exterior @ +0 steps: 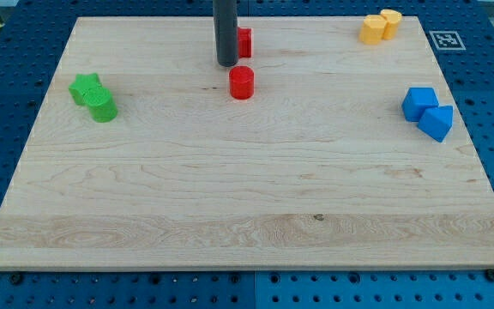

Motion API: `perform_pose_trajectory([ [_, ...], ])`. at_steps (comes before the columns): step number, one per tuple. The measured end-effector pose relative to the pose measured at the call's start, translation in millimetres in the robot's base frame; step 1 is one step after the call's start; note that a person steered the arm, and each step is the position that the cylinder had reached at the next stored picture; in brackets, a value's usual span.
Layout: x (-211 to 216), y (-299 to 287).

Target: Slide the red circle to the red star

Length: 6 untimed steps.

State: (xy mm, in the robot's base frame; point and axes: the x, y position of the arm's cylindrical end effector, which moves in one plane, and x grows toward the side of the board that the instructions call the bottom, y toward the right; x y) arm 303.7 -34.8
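**Board surface inspection**

The light wooden board (247, 197) carries eight blocks. A red circle (242, 82) sits near the top centre, close below a red block (244, 42) partly hidden behind the rod. At the view's left, a green star (85, 87) touches a green cylinder (103, 107). Two yellow blocks (373, 30) (390, 22) touch at top right. Two blue blocks (419, 103) (436, 122) touch at right.
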Motion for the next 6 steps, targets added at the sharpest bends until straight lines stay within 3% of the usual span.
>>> perform_pose_trajectory([
  [1,-25,-11],
  [3,-22,34],
  [4,19,40],
  [6,40,103],
])
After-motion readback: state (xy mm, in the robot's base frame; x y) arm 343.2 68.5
